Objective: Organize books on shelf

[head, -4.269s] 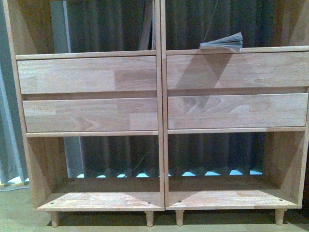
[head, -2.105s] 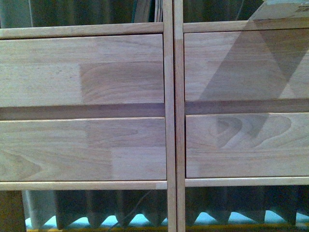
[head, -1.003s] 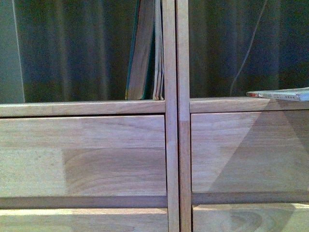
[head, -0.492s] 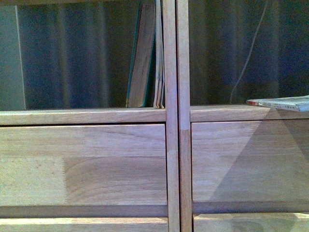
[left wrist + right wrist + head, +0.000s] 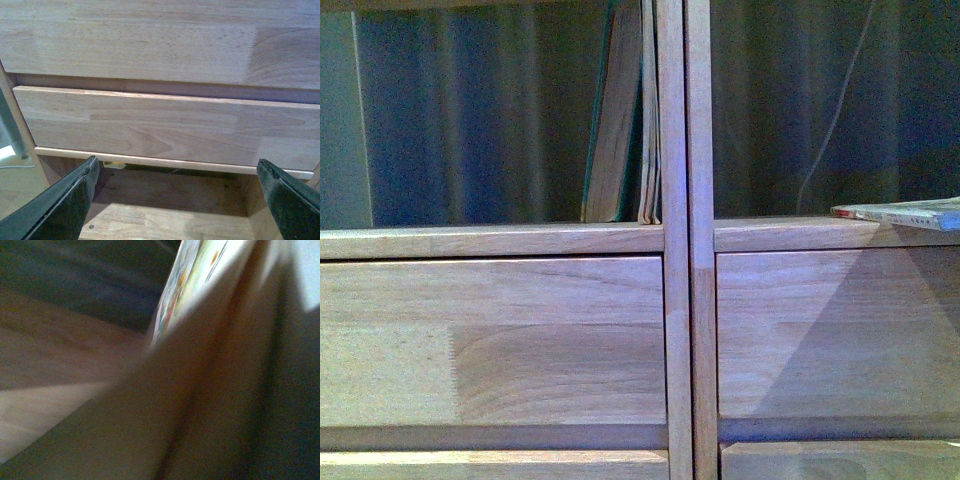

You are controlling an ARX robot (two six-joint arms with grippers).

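Observation:
The shelf (image 5: 520,330) is light wood with two bays split by twin posts. Several thin books (image 5: 620,120), brownish with teal edges, stand upright in the left bay and lean on the post. A pale book (image 5: 905,212) with red print lies flat on the right bay's board at the picture's edge. In the right wrist view this book (image 5: 200,280) is blurred and covers the middle and right of the frame. My right gripper is shut on it, its fingers hidden. My left gripper (image 5: 177,165) is open and holds nothing. It faces the shelf's lower front panel (image 5: 150,125) and the bay below.
A dark pleated curtain (image 5: 470,120) hangs behind the open bays. A thin cable (image 5: 835,110) runs down the back of the right bay. The lower bay's floor board (image 5: 165,220) lies between my left fingers.
The front view has closed in on the shelf and risen to the upper bays. Over the last half second almost nothing has shifted; the flat book stays at the right edge.

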